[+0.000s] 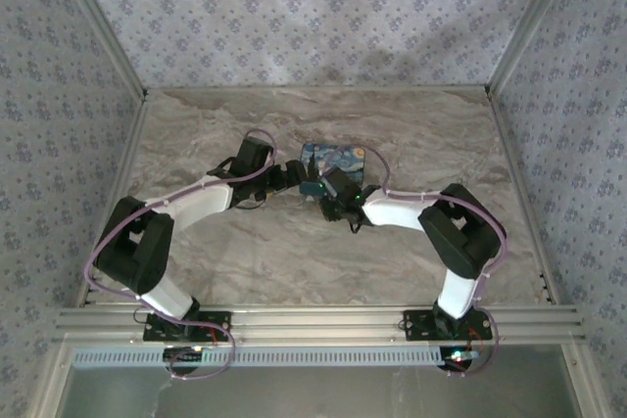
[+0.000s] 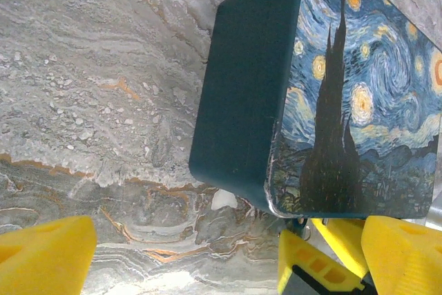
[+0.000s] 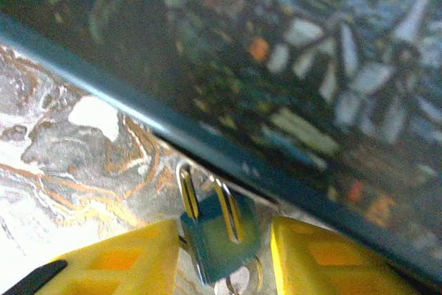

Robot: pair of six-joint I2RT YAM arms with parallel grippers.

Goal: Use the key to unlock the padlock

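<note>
From where I stand, both arms reach in over the marbled table (image 1: 245, 261) and meet at a small box (image 1: 338, 157) lying past the middle of it, toward 12 o'clock. Its lid carries a swirling night-sky painting and its sides are dark teal.

The left gripper (image 1: 291, 178) comes at the box from about 9 o'clock. In its wrist camera the jaws stand wide apart, one yellow finger low at 7 o'clock and the other at 5 o'clock. Bare table lies between them, and the box's teal side and painted lid rise above toward 1 o'clock. Nothing is held there. Another pair of yellow fingers (image 2: 304, 264) pokes in just under the box's near corner.

The right gripper (image 3: 226, 226) comes in from about 4 o'clock and is low at the box's near edge. The padlock (image 3: 219, 240) is right there, a small blue body with a silver shackle running up to the box's rim. It sits between the right jaws, which stand apart on either side of it. A sliver of table shows between the lock and the 3 o'clock finger. Whether the 9 o'clock finger touches it I cannot tell. A bit of silver ring (image 3: 242, 280) hangs below the lock at 6 o'clock, cut off by the frame edge.
</note>
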